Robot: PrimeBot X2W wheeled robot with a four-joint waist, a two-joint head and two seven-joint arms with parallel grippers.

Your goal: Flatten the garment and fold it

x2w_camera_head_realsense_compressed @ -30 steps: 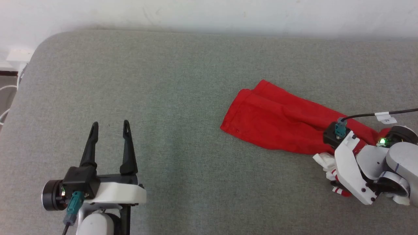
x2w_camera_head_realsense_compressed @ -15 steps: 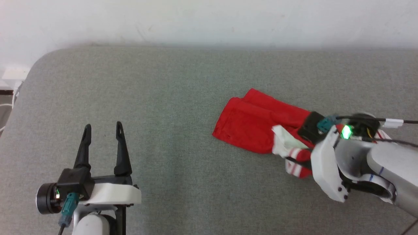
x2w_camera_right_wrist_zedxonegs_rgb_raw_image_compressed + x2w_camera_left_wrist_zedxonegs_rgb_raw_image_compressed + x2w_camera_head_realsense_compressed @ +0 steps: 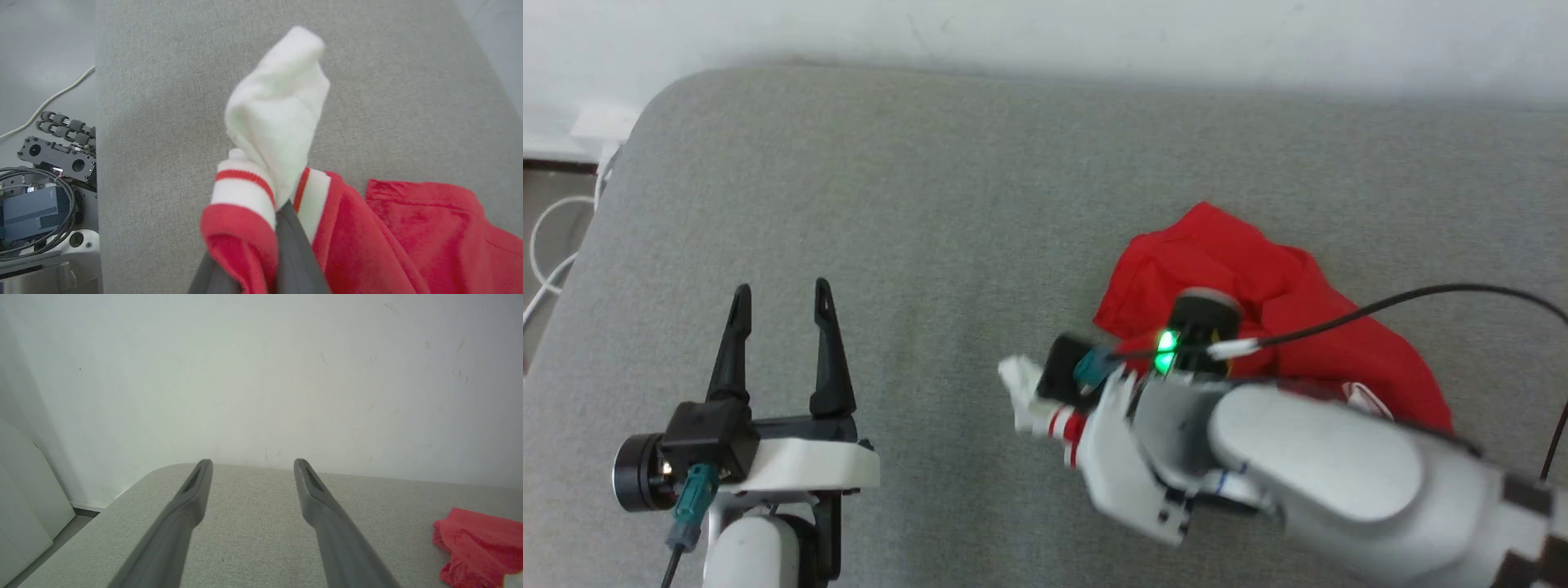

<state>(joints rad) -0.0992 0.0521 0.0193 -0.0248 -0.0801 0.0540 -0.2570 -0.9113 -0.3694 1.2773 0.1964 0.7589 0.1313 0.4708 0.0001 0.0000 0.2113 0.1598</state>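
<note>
The red garment (image 3: 1258,302) lies bunched on the grey cushion (image 3: 931,204), right of centre. Its white sleeve (image 3: 1023,392) with red stripes sticks out to the left. My right gripper (image 3: 1054,408) is shut on the garment at the sleeve's striped cuff. In the right wrist view the white sleeve (image 3: 278,110) flops up beyond the closed fingers (image 3: 286,245), and red cloth (image 3: 408,228) trails to the right. My left gripper (image 3: 780,298) stands open at the lower left, holding nothing. The left wrist view has its fingertips (image 3: 253,469) apart and the garment (image 3: 478,543) far right.
A white wall (image 3: 1045,33) runs behind the cushion. The cushion's rounded left edge drops to a floor with a white cable (image 3: 556,245). The robot's base with coiled cables (image 3: 41,196) sits beside the cushion in the right wrist view.
My right gripper has carried the sleeve leftward over the cushion, and the stretched-out garment has bunched into a heap behind it. The head camera shifted. The left gripper stayed open in place.
</note>
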